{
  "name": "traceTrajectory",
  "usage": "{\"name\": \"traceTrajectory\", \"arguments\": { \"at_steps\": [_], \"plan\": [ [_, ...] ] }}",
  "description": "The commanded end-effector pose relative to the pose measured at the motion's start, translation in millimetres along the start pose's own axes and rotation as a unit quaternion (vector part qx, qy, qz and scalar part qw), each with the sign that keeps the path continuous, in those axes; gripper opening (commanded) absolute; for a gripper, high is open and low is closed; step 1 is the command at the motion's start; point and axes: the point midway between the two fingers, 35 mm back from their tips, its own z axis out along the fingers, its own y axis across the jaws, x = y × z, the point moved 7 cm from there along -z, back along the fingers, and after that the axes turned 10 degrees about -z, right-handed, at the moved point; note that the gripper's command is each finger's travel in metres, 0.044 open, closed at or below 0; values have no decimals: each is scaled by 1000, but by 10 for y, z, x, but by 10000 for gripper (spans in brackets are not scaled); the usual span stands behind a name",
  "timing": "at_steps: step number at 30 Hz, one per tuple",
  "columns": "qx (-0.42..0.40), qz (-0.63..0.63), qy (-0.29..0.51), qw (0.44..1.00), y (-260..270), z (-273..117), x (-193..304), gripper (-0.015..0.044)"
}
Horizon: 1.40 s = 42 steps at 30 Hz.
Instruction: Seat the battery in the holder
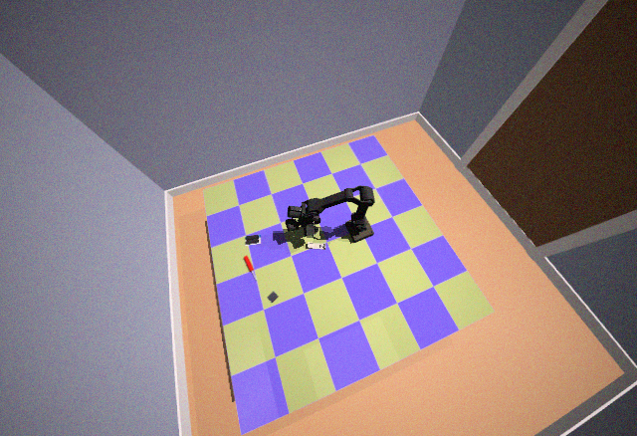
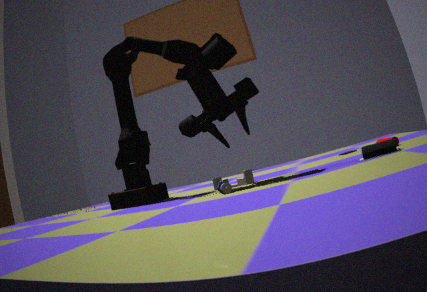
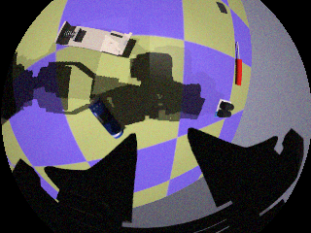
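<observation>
The blue battery (image 3: 106,117) (image 2: 225,187) lies on its side on the checkered floor, outside the holder. In the top view the arm hides it. The pale holder (image 3: 94,41) (image 1: 315,246) (image 2: 247,177) lies flat on the floor with upright end pieces, apart from the battery and at an angle to it. My gripper (image 2: 238,141) (image 3: 162,135) is open, its fingers well apart with nothing between them. It hangs above the battery and the holder, pointing down at a slant. In the wrist view the battery is beyond the left fingertip. Which battery end is the terminal cannot be told.
A red-handled screwdriver (image 1: 248,263) (image 3: 239,72) lies farther out from the arm. Near it, a pair of dark cylinders (image 1: 252,239) (image 3: 224,108) (image 2: 379,148) sits on a white base. A small dark square (image 1: 272,297) (image 3: 222,7) lies beyond the screwdriver.
</observation>
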Motion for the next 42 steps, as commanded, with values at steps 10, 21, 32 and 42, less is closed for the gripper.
{"name": "traceTrajectory", "arguments": {
  "at_steps": [10,21,32,42],
  "plan": [
    [-134,-192,-115,965,328,359,198,234],
    [-134,-192,-115,965,359,478,182,234],
    [-134,-192,-115,965,412,646,152,234],
    [-134,-192,-115,965,468,794,120,234]
  ]
}}
